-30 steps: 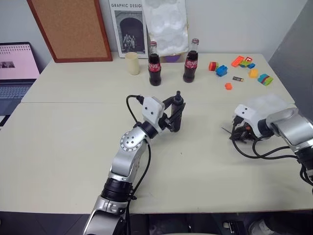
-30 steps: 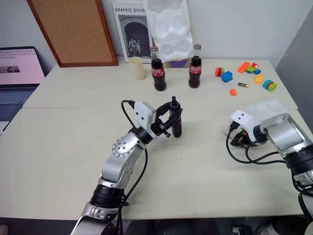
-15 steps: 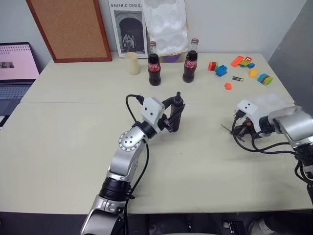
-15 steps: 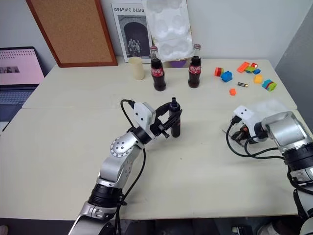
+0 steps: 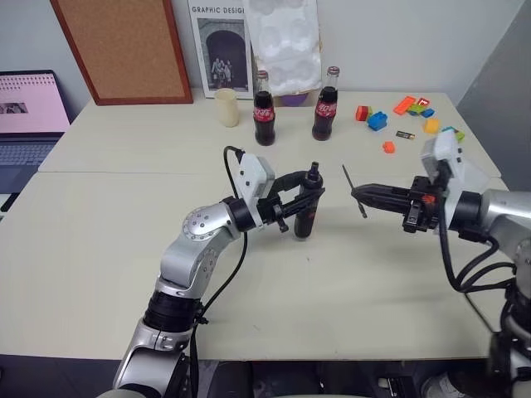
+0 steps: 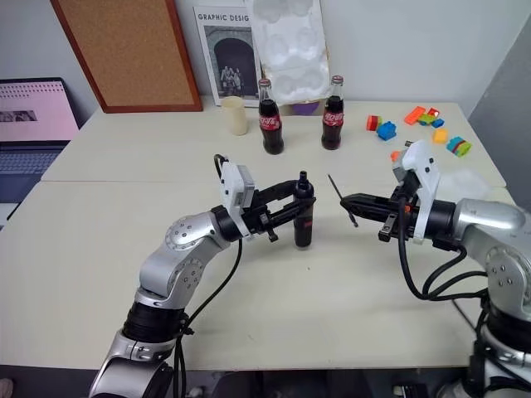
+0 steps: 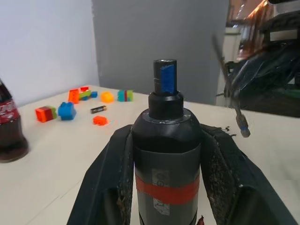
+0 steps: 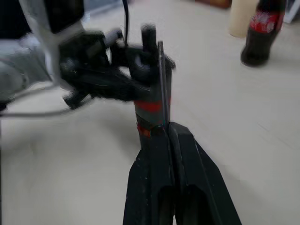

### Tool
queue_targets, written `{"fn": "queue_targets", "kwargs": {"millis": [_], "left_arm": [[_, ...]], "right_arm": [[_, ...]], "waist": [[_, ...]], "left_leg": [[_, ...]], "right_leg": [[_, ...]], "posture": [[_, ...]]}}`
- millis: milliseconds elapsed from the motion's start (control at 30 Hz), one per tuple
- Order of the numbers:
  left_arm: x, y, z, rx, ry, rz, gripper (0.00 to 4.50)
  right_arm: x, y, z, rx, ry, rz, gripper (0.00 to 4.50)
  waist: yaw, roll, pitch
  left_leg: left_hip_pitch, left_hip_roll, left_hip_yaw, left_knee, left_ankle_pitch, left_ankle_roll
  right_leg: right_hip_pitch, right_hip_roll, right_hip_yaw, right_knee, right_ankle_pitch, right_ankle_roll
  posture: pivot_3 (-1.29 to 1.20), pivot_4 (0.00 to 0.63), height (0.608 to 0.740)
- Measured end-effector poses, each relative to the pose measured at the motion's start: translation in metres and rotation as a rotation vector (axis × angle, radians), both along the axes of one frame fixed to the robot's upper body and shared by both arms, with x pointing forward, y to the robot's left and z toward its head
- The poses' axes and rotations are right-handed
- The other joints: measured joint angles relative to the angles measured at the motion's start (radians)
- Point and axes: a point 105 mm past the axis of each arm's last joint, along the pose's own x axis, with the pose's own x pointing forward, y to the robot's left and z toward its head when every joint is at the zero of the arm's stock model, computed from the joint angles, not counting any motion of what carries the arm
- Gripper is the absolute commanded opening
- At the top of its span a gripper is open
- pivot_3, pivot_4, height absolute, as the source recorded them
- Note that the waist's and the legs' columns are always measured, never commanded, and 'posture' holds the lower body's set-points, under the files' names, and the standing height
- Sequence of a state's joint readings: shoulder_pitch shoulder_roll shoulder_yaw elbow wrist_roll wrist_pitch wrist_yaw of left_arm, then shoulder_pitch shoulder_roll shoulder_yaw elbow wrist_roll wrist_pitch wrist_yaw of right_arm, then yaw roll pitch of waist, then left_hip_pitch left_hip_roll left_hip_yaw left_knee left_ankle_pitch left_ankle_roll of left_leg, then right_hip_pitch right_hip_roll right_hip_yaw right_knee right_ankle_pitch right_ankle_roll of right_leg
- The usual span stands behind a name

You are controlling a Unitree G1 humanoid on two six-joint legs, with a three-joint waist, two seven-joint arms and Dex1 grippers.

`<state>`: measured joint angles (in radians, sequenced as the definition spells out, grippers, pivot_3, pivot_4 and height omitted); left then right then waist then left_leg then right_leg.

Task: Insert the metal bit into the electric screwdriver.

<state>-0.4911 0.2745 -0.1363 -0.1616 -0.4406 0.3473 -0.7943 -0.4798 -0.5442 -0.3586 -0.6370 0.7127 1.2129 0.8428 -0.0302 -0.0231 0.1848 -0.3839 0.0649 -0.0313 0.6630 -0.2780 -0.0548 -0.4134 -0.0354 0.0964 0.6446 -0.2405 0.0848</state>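
Left gripper (image 5: 300, 206) clamped on the electric screwdriver (image 5: 308, 207), fingers (image 7: 112, 187) on both sides of dark body near red band. Held upright above the counter (image 5: 116, 240), approx centre, bluish tip up. Cannot tell whether the base touches the surface.

Right gripper (image 5: 357, 192) closed on the metal bit (image 5: 354, 191), raised off the counter, pointing toward the left gripper. Bit pinched at the very fingertips, sticking out tilted, upper end above fingers, lower end below. Near the screwdriver but apart from it, gap visible betw. the two in head views. Not inserted yet. In left wrist view, bit (image 7: 230, 89) blurred, just to one side of screwdriver tip (image 7: 164, 79). In right wrist view, bit (image 8: 161, 84) lines up in front of the screwdriver (image 8: 150, 108).

Toward back of counter: two cola bottles (image 5: 264, 118) (image 5: 324, 114), cream cup (image 5: 225, 107). Far right corner: coloured blocks (image 5: 375, 119), small battery (image 5: 404, 133). Against wall: cork board (image 5: 116, 46), poster (image 5: 220, 46), white moulded tray (image 5: 282, 41). Laptop (image 5: 25, 112) at far left.
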Motion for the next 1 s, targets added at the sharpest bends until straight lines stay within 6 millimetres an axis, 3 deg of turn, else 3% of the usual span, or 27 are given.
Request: {"fn": "queue_targets", "kwargs": {"millis": [100, 200, 533, 1000], "left_arm": [[-0.004, -0.001, -0.004, 0.003, 0.008, -0.031, 1.64], [-0.010, 0.005, -0.020, 0.043, 0.048, -0.059, 1.64], [-0.021, 0.010, -0.021, 0.095, -0.015, -0.117, 1.64], [-0.024, 0.010, -0.022, 0.109, -0.036, -0.122, 1.64]], "right_arm": [[-0.005, 0.009, 0.005, 0.087, -0.024, 0.023, 0.00], [-0.008, 0.015, 0.013, 0.193, -0.059, 0.045, 0.00], [-0.014, 0.032, 0.031, 0.348, -0.172, 0.115, 0.00], [0.001, 0.043, 0.026, 0.402, -0.210, 0.190, 0.00]], "waist": [[-0.002, 0.000, 0.000], [-0.005, 0.001, 0.000], [-0.004, 0.001, 0.000], [-0.003, 0.001, 0.000]], "left_leg": [[0.000, 0.000, 0.000, 0.000, 0.000, 0.000], [0.001, 0.000, 0.000, -0.001, 0.000, 0.000], [0.001, 0.000, 0.000, -0.001, 0.000, 0.000], [0.001, 0.000, 0.000, -0.001, 0.000, 0.000]], "right_leg": [[0.000, 0.000, 0.000, 0.000, 0.000, 0.000], [-0.001, 0.000, 0.000, 0.000, 0.000, 0.000], [0.000, 0.001, 0.000, 0.000, 0.000, 0.000], [0.000, 0.001, 0.000, 0.000, 0.000, 0.000]], "posture": [[0.00, 0.150, 0.740], [0.00, 0.150, 0.740], [0.00, 0.150, 0.740], [0.00, 0.150, 0.740]]}}
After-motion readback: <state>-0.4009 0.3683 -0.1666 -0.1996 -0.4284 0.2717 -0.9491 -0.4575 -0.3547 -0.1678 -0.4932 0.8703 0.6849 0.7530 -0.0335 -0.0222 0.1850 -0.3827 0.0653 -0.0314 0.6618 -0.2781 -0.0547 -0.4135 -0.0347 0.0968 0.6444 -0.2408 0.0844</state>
